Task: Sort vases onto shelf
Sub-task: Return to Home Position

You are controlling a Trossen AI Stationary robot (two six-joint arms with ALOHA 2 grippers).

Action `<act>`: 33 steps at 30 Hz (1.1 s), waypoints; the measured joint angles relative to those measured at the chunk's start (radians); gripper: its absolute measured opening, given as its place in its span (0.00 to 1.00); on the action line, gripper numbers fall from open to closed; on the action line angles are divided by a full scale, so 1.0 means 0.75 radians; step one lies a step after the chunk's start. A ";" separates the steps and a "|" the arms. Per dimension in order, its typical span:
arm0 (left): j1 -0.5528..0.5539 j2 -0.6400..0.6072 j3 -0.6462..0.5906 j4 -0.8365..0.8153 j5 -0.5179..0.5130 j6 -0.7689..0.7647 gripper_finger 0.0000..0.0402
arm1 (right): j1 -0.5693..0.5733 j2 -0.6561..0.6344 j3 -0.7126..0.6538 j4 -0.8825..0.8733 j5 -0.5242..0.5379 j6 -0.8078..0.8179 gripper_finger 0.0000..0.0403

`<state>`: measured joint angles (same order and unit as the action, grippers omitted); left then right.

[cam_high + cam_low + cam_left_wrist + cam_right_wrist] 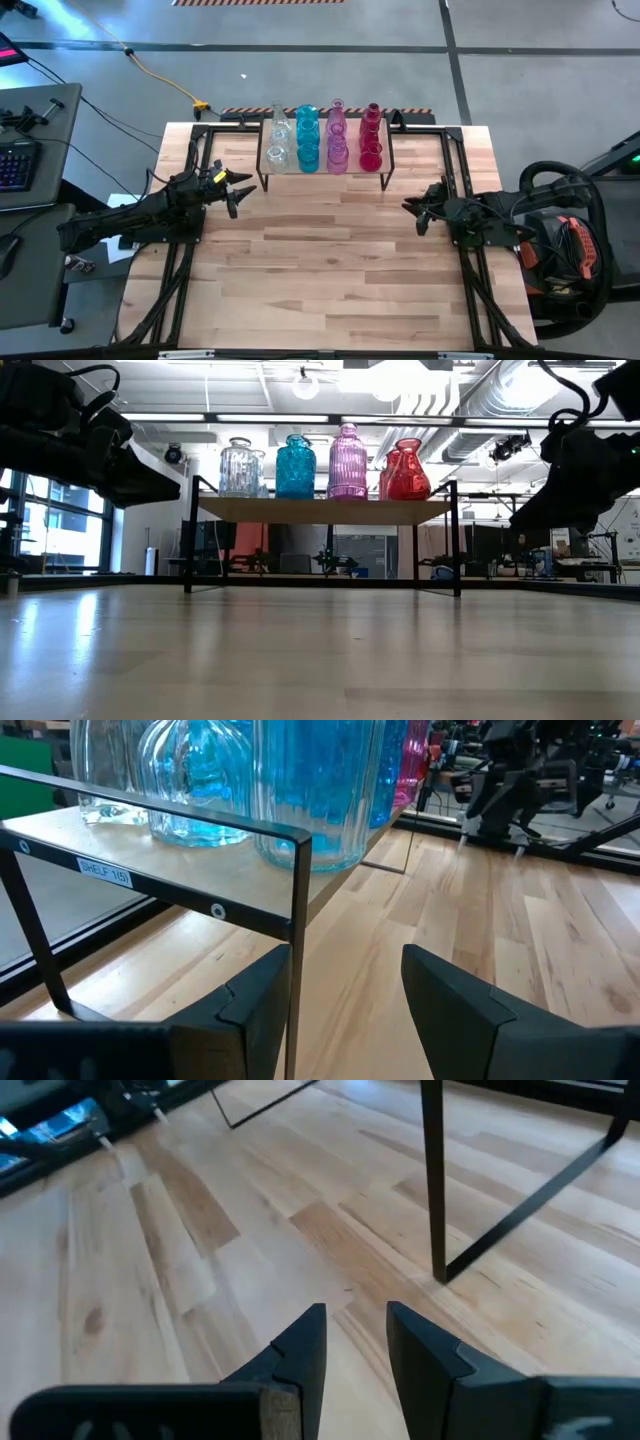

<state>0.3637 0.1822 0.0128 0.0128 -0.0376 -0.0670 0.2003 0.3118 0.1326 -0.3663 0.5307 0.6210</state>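
Legible on a white sticker [105,872] on the black left side rail of the shelf [335,885]: "SHELF", then a number that looks like 15.

Set at the far middle of the surface [320,270] on thin black legs, with every one of the vases on its light wood top. Sorted by colour into four rows running front to back: clear vases [277,142] at the left end, then teal vases [307,140], pink vases [337,140] and red vases [371,140] at the right end. From table height, seen as four front vases side by side in that same order.

Left tool [243,198] hovering above the surface just beside the shelf's left front corner, fingers apart, gripping nothing. From its wrist, the corner leg [297,920] right before the gap, with clear and teal glass close above. Right tool [413,215] over the surface near the shelf's right front corner but apart from it, fingers parted by a narrow gap, nothing between them.

Surface of pale wood planks, with black metal frames [470,290] along both sides and black-and-yellow striped tape [250,111] at the far edge. Around it a grey floor [540,90], a yellow cable [160,80] and, at the left, a desk [50,130] with a lit keyboard [15,165]. Beyond the shelf at table height, a white ceiling with ducts [470,400] and windows [60,530] at the left.
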 joint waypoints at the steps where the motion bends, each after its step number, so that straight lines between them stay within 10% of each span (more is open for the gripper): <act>1: 0.000 0.000 0.000 -0.001 0.000 0.000 0.45 | 0.000 -0.012 0.000 0.000 0.000 0.000 0.22; 33: 0.001 0.000 0.000 0.000 0.000 0.000 0.45 | -0.215 -0.295 -0.023 0.009 -0.045 0.000 0.22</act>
<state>0.3641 0.1822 0.0128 0.0126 -0.0377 -0.0673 0.0391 0.0906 0.1150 -0.3595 0.4969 0.6209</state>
